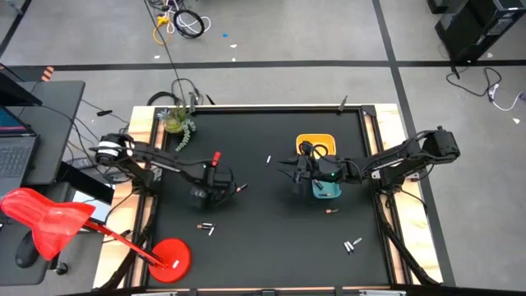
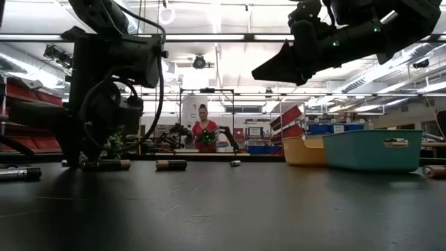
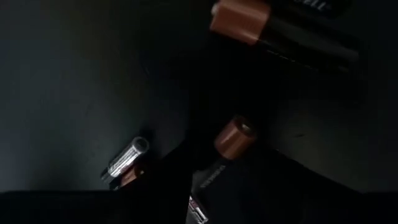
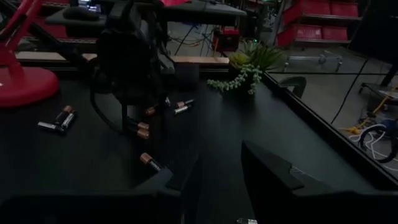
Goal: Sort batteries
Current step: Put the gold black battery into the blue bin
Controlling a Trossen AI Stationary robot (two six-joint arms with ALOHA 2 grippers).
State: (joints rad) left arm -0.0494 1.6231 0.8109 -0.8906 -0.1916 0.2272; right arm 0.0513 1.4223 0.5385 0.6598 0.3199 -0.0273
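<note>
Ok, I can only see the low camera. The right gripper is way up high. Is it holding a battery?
Observer: No. Its wrist camera shows the right gripper open, with nothing between its jaws.
Operator: Where is it over the table?
Observer: From above, it hangs just beside the teal tray, on the side toward the table's middle.
Operator: And what's in front of the left gripper?
Observer: Its wrist camera shows a copper-ended battery close up, and a silver battery farther off.
</note>
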